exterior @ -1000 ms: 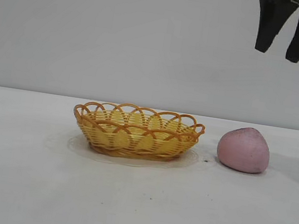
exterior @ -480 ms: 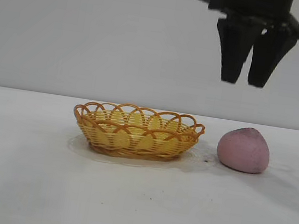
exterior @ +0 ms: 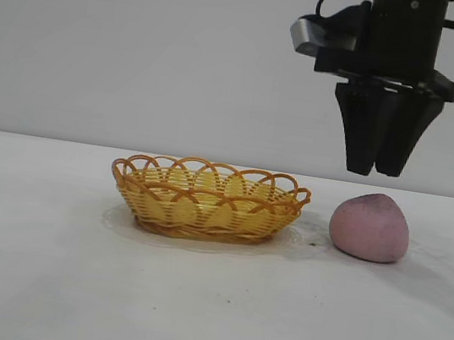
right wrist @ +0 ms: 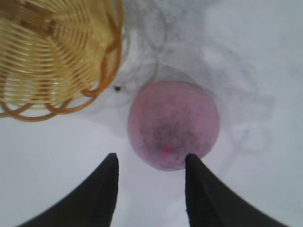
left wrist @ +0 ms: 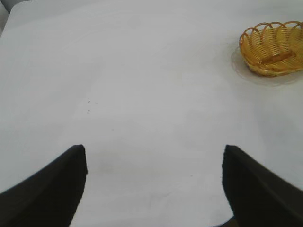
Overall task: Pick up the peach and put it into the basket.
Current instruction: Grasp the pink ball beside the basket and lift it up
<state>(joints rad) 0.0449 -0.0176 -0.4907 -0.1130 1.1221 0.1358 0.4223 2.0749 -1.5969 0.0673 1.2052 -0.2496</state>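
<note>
Hovering above peach (exterior: 370,227): right gripper (exterior: 374,170), fingers apart, empty; peach tip up, beside basket (exterior: 208,200).

Right arm hanging, left parked

The right gripper (exterior: 374,171) points straight down, its dark fingers (right wrist: 102,189) parted with nothing between them. The left gripper (left wrist: 154,189) tilts forward and down, jaws wide apart.

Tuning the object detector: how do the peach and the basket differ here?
Colour: the peach is a dull pink, the basket yellow with an orange looped rim. Form: the peach is a solid rounded lump with a slightly pointed top; the basket is open woven wicker, hollow. Size: the basket is clearly wider than the peach, though about as tall. Place: the right gripper hangs above the peach, not the basket. Both rest on the white table, apart.
</note>
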